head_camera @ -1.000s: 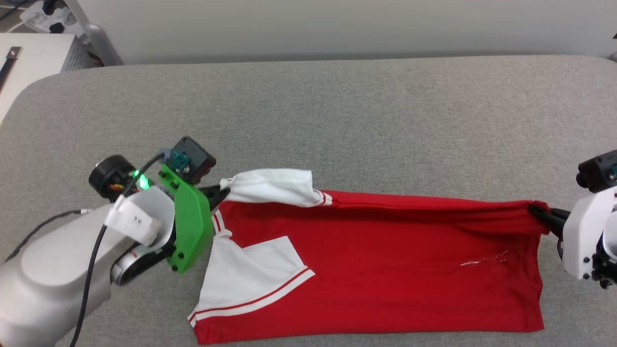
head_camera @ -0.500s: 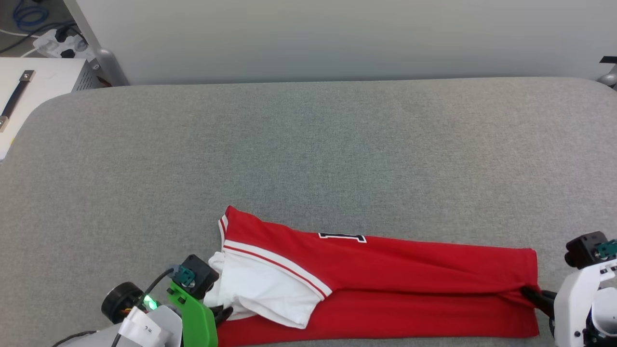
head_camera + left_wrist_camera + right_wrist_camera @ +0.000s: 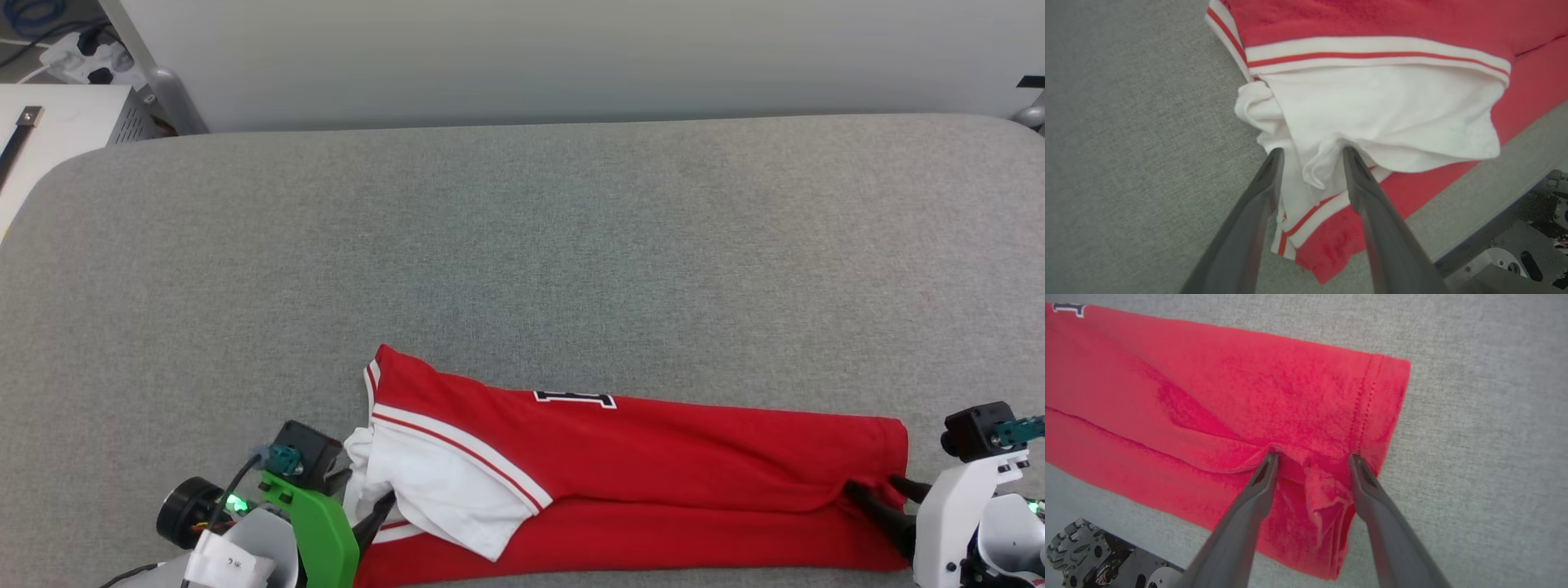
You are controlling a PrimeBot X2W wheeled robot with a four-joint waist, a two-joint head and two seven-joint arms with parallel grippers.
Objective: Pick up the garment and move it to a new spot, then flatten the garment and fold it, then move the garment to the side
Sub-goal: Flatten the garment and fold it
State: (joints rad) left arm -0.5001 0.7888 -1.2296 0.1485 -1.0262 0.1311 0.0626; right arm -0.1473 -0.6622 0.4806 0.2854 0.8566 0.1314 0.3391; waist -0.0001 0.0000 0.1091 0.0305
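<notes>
The garment (image 3: pixel 653 465), a red jersey with white sleeves, lies folded lengthwise in a long band near the table's front edge. A bit of a black numeral (image 3: pixel 574 398) peeks out at the top fold. At the band's left end my left gripper (image 3: pixel 363 492) stands open, its fingers apart around a loose bunch of white sleeve (image 3: pixel 1380 106). My left gripper (image 3: pixel 1312 152) touches the cloth without pinching it. At the hem end my right gripper (image 3: pixel 878 488) is open too. In the right wrist view my right gripper (image 3: pixel 1313 457) straddles slack red fabric (image 3: pixel 1249 396).
The grey padded table (image 3: pixel 522 245) stretches wide beyond the garment. A white cabinet (image 3: pixel 57 122) and a power strip (image 3: pixel 82 53) sit at the far left corner, with a pale wall behind. The table's front edge and my wheeled base (image 3: pixel 1086 555) lie just below the garment.
Both grippers carried the far edge toward the front edge, folding the garment in half, then opened and let go. The head camera has shifted as well.
</notes>
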